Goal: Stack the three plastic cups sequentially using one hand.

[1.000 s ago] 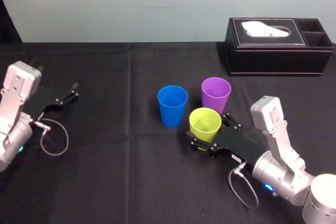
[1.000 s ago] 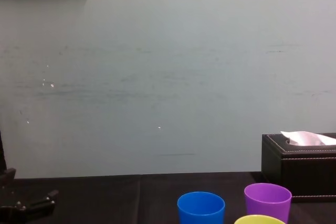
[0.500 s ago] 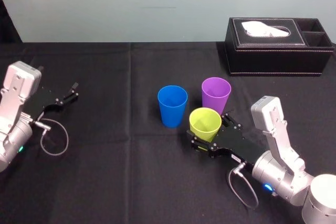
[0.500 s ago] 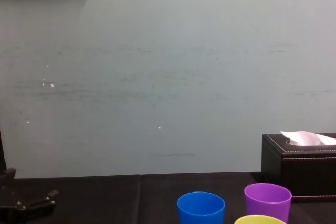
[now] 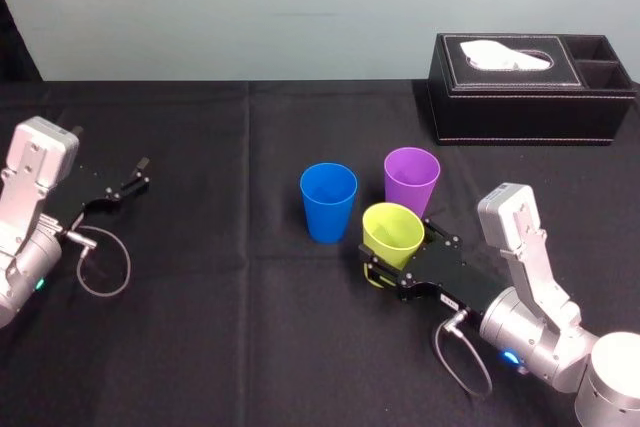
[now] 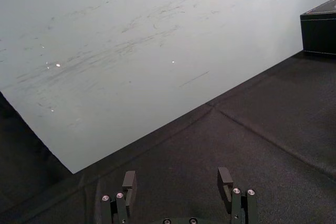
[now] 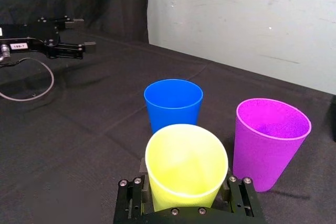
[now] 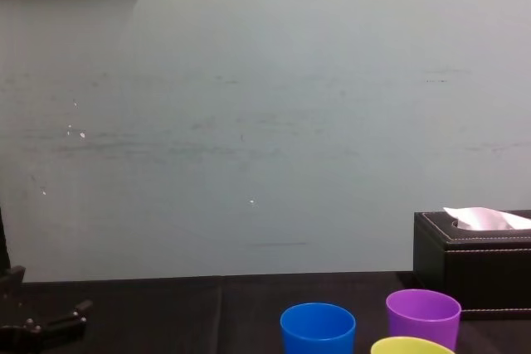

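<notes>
The right gripper (image 5: 404, 256) pinches the yellow-green cup (image 5: 392, 231) low between its jaws. The cup's mouth faces up and its long axis is near vertical. It sits just in front of the upright blue cup (image 5: 328, 202) and purple cup (image 5: 411, 180) on the tabletop (image 5: 250, 327). The left gripper (image 5: 120, 187) rests far left, jaws spread.

A black stitched tissue box (image 5: 530, 87) with a white tissue (image 5: 505, 54) poking from its top sits at the far right corner of a black-clothed desk (image 5: 200, 347) — behind it, a pale wall (image 5: 300, 7).
</notes>
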`<state>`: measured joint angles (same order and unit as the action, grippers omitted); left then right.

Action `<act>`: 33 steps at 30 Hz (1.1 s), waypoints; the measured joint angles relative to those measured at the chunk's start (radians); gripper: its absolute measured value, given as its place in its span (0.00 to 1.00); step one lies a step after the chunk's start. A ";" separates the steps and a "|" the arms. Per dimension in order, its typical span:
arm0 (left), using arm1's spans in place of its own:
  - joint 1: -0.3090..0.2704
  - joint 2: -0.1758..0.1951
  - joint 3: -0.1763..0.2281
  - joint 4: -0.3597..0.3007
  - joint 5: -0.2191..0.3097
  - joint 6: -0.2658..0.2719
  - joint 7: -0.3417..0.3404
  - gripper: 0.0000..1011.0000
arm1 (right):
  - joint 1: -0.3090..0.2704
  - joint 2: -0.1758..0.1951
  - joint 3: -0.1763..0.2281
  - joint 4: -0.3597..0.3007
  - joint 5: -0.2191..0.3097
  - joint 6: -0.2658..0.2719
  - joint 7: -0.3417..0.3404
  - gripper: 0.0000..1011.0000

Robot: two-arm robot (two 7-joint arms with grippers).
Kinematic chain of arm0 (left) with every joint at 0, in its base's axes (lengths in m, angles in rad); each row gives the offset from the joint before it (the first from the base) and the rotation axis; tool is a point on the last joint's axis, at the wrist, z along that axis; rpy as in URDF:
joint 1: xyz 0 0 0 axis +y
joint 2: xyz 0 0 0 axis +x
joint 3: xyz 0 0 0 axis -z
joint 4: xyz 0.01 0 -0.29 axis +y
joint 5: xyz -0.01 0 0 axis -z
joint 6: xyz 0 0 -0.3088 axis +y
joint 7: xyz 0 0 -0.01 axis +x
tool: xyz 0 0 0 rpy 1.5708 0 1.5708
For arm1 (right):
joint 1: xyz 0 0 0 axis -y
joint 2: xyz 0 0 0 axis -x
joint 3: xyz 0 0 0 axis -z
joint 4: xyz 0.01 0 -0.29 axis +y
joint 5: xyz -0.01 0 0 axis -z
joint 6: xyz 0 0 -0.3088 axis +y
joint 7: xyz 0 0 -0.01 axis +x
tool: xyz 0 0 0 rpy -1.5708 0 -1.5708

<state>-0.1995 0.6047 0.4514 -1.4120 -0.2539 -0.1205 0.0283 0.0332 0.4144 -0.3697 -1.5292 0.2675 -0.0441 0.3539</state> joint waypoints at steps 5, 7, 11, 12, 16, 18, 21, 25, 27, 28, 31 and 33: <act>0.000 0.000 0.000 0.000 0.000 0.000 0.000 1.00 | -0.015 0.013 0.019 -0.082 -0.008 0.045 -0.001 0.73; 0.000 0.000 0.000 0.000 0.000 0.000 0.000 1.00 | -0.018 0.022 0.028 -0.123 -0.015 0.072 -0.004 0.73; 0.000 0.000 0.000 0.000 0.000 0.000 0.000 1.00 | -0.011 0.041 0.042 -0.204 -0.031 0.128 -0.006 0.73; 0.000 0.000 0.000 0.000 0.000 0.000 0.000 1.00 | -0.007 0.043 0.044 -0.215 -0.033 0.137 -0.006 0.73; 0.000 0.000 0.000 0.000 0.000 0.000 0.000 1.00 | 0.023 0.053 0.047 -0.251 -0.041 0.175 0.003 0.73; 0.000 0.000 0.000 0.000 0.000 0.000 0.000 1.00 | 0.047 0.055 0.046 -0.258 -0.044 0.193 0.012 0.73; 0.000 0.000 0.000 0.000 0.000 0.000 0.000 1.00 | 0.076 0.054 0.042 -0.259 -0.047 0.210 0.022 0.73; 0.000 0.000 0.000 0.000 0.000 0.000 0.000 1.00 | 0.129 0.043 0.023 -0.235 -0.047 0.233 0.040 0.73; 0.000 0.000 0.000 0.000 0.000 0.000 0.000 1.00 | 0.147 0.037 0.014 -0.222 -0.046 0.238 0.046 0.73; 0.000 0.000 0.000 0.000 0.000 0.000 0.000 1.00 | 0.162 0.031 0.008 -0.211 -0.044 0.242 0.051 0.73; 0.000 0.000 0.000 0.000 0.000 0.000 0.000 1.00 | 0.191 0.018 -0.007 -0.186 -0.038 0.248 0.060 0.73; 0.000 0.000 0.000 0.000 0.000 0.000 0.000 1.00 | 0.204 0.012 -0.016 -0.174 -0.038 0.249 0.062 0.73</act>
<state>-0.1995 0.6047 0.4514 -1.4120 -0.2539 -0.1205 0.0283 0.2371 0.4266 -0.3854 -1.7032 0.2300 0.2047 0.4161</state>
